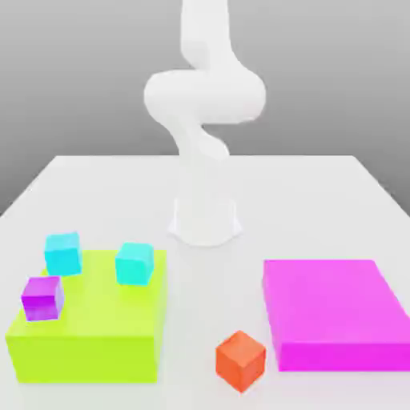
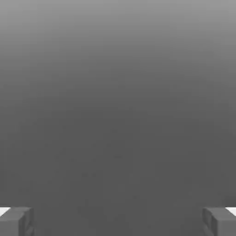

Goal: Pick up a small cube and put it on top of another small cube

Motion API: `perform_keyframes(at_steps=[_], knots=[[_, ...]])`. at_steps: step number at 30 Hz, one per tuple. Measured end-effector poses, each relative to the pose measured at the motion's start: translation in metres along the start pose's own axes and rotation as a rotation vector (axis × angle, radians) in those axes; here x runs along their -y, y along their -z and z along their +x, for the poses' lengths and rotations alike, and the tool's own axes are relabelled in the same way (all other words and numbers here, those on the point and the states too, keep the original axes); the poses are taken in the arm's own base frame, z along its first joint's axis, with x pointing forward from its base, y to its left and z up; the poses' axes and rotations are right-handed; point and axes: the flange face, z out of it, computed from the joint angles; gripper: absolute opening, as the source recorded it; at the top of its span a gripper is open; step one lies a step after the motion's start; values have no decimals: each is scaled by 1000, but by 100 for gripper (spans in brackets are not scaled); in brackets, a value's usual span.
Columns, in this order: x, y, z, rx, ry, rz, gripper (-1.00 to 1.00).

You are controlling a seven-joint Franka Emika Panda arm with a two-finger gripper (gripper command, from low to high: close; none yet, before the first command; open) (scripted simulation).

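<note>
First, in the exterior view, we saw the white arm rising from its base at the far middle of the pale surface. The small cube, orange-red, sat on the surface near the front edge, turned so one corner faced us. It lay between a yellow-green block on the exterior view's left and a flat magenta block on the exterior view's right, apart from both. On the yellow-green block we counted three small cubes: a cyan cube at its far left corner, a second cyan cube near its far edge, and a purple cube at its left side.

Next, in the hand view, we saw the jaws spread wide apart, with the gripper open over plain grey background and one grey fingertip at each lower corner, nothing held between them.
</note>
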Motion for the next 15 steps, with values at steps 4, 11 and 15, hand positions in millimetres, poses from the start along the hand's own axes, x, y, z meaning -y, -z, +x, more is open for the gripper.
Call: perform_keyframes(at_steps=[4, 11, 15], knots=[[-8, -90, -18, 76, -125, -103, 0], [-47, -225, -72, 175, -333, -299, 0], [-83, -288, -113, 213, -446, -421, 0]])
